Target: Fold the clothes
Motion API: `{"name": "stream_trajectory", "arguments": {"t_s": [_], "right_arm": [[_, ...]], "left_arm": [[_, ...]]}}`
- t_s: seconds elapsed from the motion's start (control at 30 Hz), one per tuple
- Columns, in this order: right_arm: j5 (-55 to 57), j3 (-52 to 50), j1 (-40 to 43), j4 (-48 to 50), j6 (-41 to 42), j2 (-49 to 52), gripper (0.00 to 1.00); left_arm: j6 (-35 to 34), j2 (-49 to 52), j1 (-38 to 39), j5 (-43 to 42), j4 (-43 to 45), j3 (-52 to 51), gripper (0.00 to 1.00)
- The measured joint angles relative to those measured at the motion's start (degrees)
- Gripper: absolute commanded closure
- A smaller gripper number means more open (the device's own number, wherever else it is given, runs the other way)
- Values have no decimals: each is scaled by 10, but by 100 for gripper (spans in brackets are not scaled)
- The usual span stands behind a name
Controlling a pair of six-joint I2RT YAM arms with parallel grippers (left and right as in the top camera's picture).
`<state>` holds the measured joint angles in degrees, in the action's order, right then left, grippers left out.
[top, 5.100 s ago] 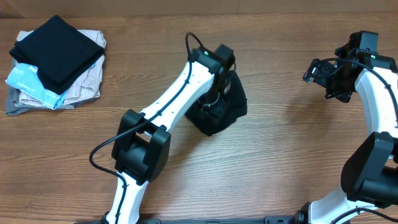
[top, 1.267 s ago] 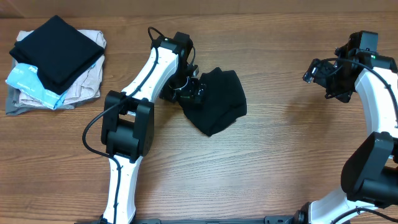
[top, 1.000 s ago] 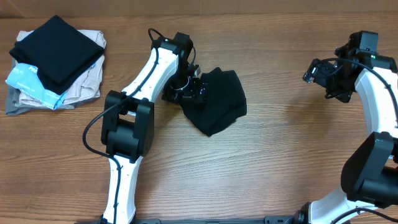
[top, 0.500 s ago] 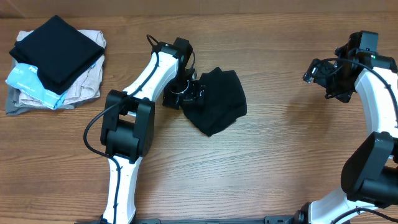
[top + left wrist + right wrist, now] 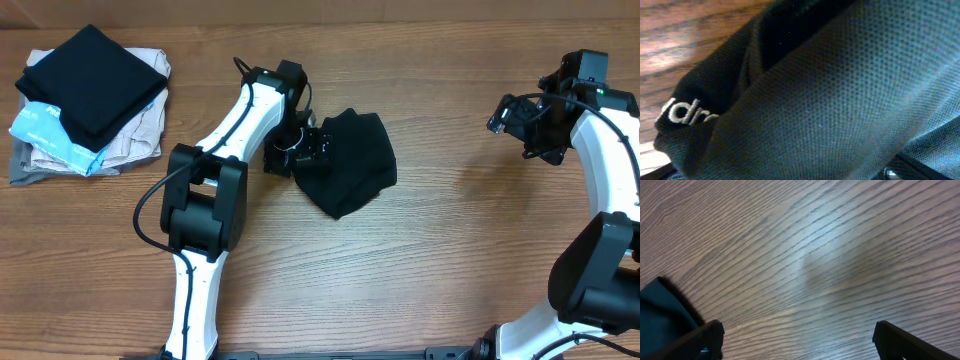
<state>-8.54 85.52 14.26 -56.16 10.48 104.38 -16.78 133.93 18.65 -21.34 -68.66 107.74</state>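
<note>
Left pincer [image 5: 310,149] now at left edge of shirt [image 5: 356,166]

Black shirt [image 5: 350,165], fine mesh fabric, crumpled into a loose lumpy heap, mid wooden table [image 5: 450,250]

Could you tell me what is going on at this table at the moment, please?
The robot is working on a crumpled black shirt lying mid-table. The left gripper is down at the shirt's left edge, jaws wide and so close that dark fabric fills its wrist view; whether any cloth is pinched cannot be told. The right gripper hangs open over bare wood at the far right, touching nothing. A stack of folded garments sits at the far left corner. The shirt is not yet folded.
</note>
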Motion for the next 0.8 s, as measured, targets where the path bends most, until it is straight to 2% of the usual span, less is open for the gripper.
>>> {"name": "stream_trajectory", "arguments": {"t_s": [0.1,0.33,0.4,0.5,0.53,0.8], "right_arm": [[0,0,0,0,0,0,0],[0,0,0,0,0,0,0],[0,0,0,0,0,0,0],[0,0,0,0,0,0,0],[0,0,0,0,0,0,0],[0,0,0,0,0,0,0]], "left_arm": [[-7,0,-3,1,2,0,23],[-12,0,3,19,8,0,38],[-13,0,9,28,11,0,51],[-16,-1,19,40,15,4,90],[-15,-3,21,46,15,6,96],[-12,-9,28,78,13,12,96]]}}
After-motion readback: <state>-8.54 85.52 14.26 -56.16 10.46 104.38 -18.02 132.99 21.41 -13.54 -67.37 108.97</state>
